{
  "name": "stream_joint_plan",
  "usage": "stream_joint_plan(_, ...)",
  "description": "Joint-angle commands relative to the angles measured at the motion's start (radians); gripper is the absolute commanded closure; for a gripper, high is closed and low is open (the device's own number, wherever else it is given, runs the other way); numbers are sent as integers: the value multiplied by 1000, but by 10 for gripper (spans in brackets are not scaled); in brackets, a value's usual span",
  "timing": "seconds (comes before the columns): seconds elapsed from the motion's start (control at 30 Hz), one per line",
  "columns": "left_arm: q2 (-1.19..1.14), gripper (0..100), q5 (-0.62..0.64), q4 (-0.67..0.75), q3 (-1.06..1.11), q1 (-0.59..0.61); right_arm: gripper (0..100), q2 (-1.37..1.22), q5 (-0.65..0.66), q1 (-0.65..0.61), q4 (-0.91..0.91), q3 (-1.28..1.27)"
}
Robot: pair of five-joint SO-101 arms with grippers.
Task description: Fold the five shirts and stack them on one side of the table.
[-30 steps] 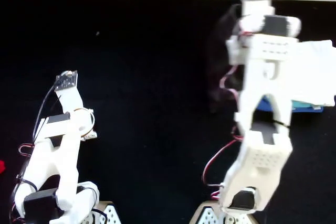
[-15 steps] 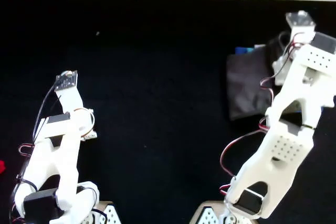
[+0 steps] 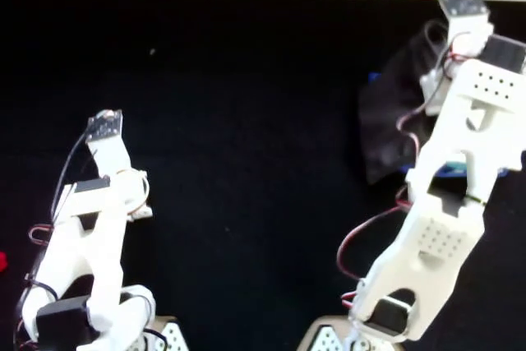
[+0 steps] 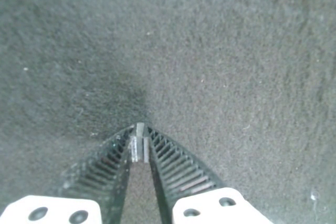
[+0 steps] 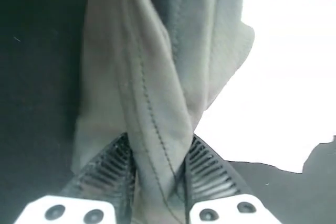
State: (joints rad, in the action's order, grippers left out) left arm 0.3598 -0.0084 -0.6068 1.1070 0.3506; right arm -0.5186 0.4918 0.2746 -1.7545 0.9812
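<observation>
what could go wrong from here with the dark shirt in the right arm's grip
1. The right pincer holds the dark shirt by a twisted, bunched fold, so it may land crumpled instead of flat.
2. The dark shirt hangs right over the white shirt; dragging it across could rumple or shift that one.
3. The left pincer sits shut on the far side, so probably nothing can steady the cloth if it slips.

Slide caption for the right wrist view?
Right claw shut on a bunched dark grey shirt, white shirt and black table beyond.
</observation>
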Motion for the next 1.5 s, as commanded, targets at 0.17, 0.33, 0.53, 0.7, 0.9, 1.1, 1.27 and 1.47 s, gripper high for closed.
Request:
stream_joint_plan(0.17,1,992,-12,29,-13,-4,993,232,15,-8,-5,54)
stream_joint_plan(0.33,1,992,-12,29,-13,-4,993,199,21,67,36,21)
stream_joint_plan(0.53,1,992,-12,29,-13,-4,993,-8,120,173,170,-41)
stream_joint_plan(0.7,1,992,-12,29,-13,-4,993,-171,172,231,315,-39)
stream_joint_plan(0.9,1,992,-12,29,-13,-4,993,-217,201,236,398,-39)
stream_joint_plan(1.1,1,992,-12,29,-13,-4,786,-214,166,236,369,33)
stream_joint_plan(1.27,1,992,-12,29,-13,-8,744,-216,20,236,363,220)
stream_joint_plan(1.47,1,992,-14,29,-13,-8,744,-220,-127,189,349,418)
